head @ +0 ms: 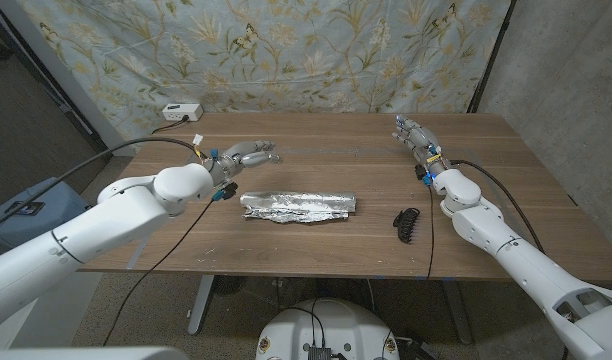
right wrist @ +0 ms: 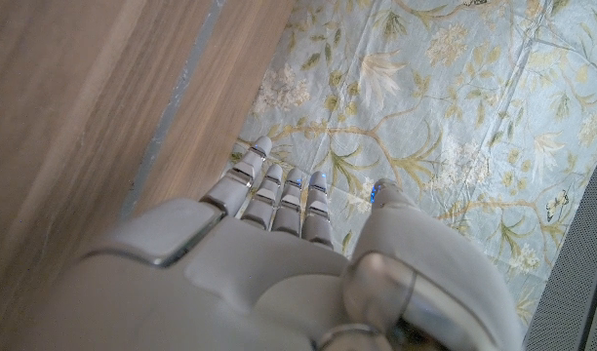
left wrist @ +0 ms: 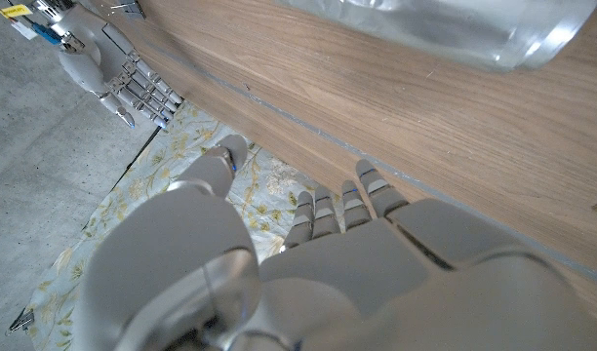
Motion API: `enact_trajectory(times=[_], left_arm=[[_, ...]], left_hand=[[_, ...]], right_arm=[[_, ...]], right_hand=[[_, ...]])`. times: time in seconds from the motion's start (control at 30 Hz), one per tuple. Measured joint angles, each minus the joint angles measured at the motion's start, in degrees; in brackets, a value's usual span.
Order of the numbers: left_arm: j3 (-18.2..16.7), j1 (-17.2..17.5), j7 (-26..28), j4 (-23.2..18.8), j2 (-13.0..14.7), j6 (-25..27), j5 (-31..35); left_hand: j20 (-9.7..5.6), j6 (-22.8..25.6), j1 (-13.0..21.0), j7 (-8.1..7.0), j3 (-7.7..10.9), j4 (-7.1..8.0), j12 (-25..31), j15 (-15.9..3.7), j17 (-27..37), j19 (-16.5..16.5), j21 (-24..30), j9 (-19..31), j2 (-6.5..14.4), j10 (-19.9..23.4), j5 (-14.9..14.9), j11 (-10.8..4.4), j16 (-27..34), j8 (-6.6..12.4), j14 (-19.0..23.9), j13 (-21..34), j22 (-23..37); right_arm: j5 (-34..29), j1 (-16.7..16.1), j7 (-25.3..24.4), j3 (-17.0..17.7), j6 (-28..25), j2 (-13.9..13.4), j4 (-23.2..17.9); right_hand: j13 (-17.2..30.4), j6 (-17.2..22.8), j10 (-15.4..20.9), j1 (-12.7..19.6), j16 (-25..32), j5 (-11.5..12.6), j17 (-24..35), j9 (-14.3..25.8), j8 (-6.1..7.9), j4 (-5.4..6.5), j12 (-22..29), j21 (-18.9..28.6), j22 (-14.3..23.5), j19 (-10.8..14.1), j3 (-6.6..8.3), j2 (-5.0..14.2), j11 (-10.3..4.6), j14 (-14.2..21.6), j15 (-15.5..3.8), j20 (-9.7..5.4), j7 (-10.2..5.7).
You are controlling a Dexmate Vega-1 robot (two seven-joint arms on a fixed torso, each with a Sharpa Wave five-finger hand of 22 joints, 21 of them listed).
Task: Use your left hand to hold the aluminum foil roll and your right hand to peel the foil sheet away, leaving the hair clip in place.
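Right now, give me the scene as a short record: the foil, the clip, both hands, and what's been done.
foil roll: lying mid-table, untouched
hair clip: black, on the table right of the roll, apart from it
left hand: open, behind the roll's left end, holding nothing
right hand: open, at the far right, holding nothing
progress: not started

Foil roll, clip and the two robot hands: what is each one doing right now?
aluminum foil roll: lying on its side mid-table, crinkled foil wrapped on, untouched.
hair clip: on the table, apart from the roll, on the robot's right.
left robot hand: open, holding nothing, behind the roll.
right robot hand: open, holding nothing, near the table's far edge.
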Motion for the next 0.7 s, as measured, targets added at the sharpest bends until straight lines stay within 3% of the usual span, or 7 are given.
enact_trajectory(times=[0.7], left_arm=[[1.0, 2.2, 1.0, -7.3, 5.4, 6.3, 4.8]], left_hand=[[-0.31, 0.0, 2.7, 0.0, -0.7, -0.09, 0.4, -0.85, 0.3, -0.3, 0.0, 0.0, -0.2, 0.3, 0.4, -0.33, 0.4, 0.32, 0.9, 0.9, 0.3]], right_arm=[[0.2, -1.8, -0.1, 0.9, 0.4, -1.5, -2.2]], right_hand=[[0.0, -0.3, -0.3, 0.0, 0.0, 0.0, 0.0, 0.0, 0.0, -0.57, 0.0, 0.0, 0.0, 0.0, 0.25, 0.0, 0.31, -0.3, 0.31, 0.0, 0.34]])
